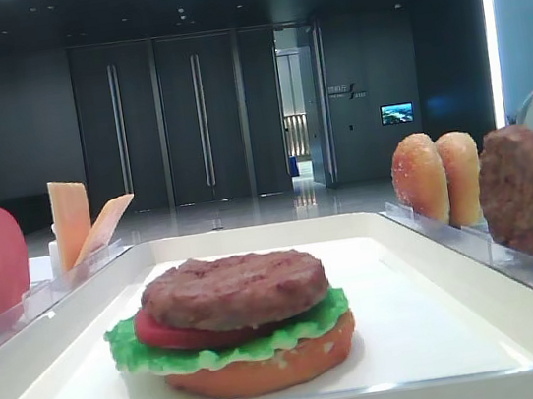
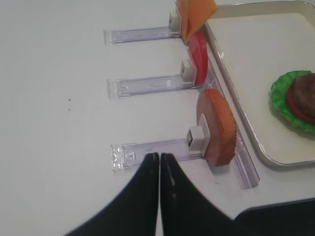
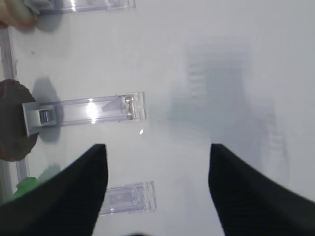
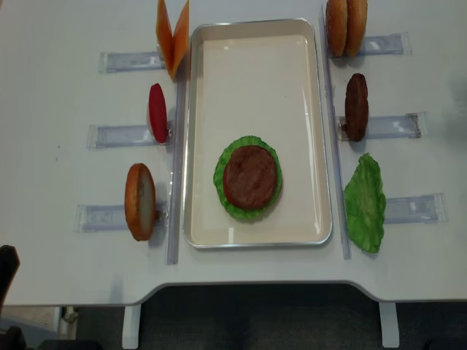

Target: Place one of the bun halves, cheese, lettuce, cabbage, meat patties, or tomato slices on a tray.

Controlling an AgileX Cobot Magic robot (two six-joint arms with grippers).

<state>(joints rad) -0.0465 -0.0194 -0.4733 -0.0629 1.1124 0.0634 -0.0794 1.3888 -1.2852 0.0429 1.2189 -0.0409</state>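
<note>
A white tray is lying in the middle of the white counter, and a stack is sitting in its near half: a bun half at the bottom, a ruffled green lettuce leaf over it, a tomato slice showing at the edge, and a meat patty resting on top. Clear slotted racks are lining both long sides of the tray. On the left side, two cheese slices are leaning in the far rack, a second tomato slice is standing on edge in the middle one, and another bun half is standing upright in the near one. On the right side, two more bun halves are standing side by side at the far end, a second meat patty is standing in the middle rack, and a second lettuce leaf is leaning in the near rack. The left gripper is hovering over the counter just beside the near-left rack, its dark fingers pressed together with nothing between them. The right gripper is hanging above bare counter near the right-side racks, its fingers standing wide apart and holding nothing.
</note>
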